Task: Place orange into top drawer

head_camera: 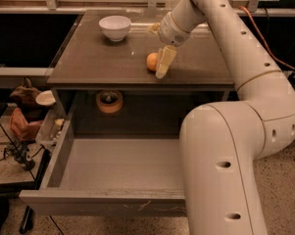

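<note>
My claw (161, 66) hangs down to the worktop (98, 58), right against the round orange (151, 61) near the front edge. It does not grip the fruit yet. The drawer (103, 203) below stands pulled out.

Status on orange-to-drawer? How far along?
Done: the top drawer is pulled open. In hand: the gripper is down at the orange, which sits on the cabinet top; it is not grasped yet. Left: lift the orange, carry it forward, lower it into the drawer, release.
</note>
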Controlling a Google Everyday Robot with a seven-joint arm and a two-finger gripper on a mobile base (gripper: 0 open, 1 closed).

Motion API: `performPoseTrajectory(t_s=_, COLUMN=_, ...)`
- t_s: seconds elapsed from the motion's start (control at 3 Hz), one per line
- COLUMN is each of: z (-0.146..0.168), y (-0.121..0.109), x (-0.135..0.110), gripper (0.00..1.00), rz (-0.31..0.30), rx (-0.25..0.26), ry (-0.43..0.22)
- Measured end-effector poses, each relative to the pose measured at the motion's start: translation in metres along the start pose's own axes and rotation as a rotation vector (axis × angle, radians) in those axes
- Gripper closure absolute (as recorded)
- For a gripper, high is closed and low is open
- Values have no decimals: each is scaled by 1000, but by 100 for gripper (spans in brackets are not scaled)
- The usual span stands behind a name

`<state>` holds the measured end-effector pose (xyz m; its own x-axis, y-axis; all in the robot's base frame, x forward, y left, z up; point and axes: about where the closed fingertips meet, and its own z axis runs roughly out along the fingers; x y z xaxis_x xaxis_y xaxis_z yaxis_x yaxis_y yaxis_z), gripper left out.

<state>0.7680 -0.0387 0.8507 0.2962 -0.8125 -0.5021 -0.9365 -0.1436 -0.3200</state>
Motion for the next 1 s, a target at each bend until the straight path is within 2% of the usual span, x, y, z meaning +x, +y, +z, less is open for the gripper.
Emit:
performPoseTrajectory(t_s=0.33, z=0, y=0, x=0, gripper=18, rz=0, rx=0, ry=0)
performPoseTrajectory(t_s=1.0, z=0, y=0, x=0, gripper=65, rz=0, rx=0, ry=0)
